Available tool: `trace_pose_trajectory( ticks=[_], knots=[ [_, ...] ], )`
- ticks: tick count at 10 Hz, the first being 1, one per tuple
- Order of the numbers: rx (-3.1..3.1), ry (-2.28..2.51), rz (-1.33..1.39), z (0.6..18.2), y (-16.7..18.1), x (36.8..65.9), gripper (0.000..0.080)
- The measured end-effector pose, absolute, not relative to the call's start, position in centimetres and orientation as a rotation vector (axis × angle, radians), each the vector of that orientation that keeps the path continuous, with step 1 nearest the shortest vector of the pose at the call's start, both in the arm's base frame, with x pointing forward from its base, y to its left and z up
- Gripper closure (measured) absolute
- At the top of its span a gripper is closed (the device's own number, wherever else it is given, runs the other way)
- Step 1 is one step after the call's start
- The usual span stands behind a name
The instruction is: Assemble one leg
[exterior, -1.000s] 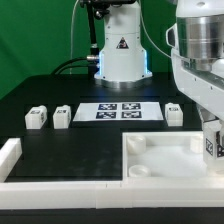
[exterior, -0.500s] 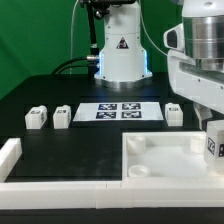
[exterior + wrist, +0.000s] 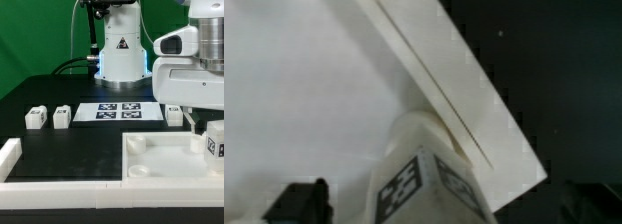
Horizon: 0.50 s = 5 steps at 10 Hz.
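The white leg (image 3: pixel 215 140) bears a black-and-white square tag, the marker board (image 3: pixel 120 111) likewise, on a black table (image 3: pixel 70 150).

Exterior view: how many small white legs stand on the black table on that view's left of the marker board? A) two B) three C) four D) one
A: one leg and a second leg stand side by side on the table, on the exterior view's left of the marker board.
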<state>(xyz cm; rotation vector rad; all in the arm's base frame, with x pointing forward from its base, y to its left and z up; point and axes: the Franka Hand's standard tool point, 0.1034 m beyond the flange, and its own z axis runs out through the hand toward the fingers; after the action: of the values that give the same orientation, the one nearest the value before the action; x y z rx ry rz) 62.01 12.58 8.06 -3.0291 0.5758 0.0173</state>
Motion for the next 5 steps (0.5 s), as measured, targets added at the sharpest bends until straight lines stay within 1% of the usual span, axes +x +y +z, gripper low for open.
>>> trace_pose_trajectory(
  ticks=[2,4,5],
  knots=[
    [-3.102,0.114,-0.007,8.1,12.2,62.3,0.0151],
    [-3.099,-0.116,-0.052,8.7,12.1,63.1,0.0151],
    [-3.099,-0.089,-0.049,8.6,12.1,63.0,0.0151]
  ],
)
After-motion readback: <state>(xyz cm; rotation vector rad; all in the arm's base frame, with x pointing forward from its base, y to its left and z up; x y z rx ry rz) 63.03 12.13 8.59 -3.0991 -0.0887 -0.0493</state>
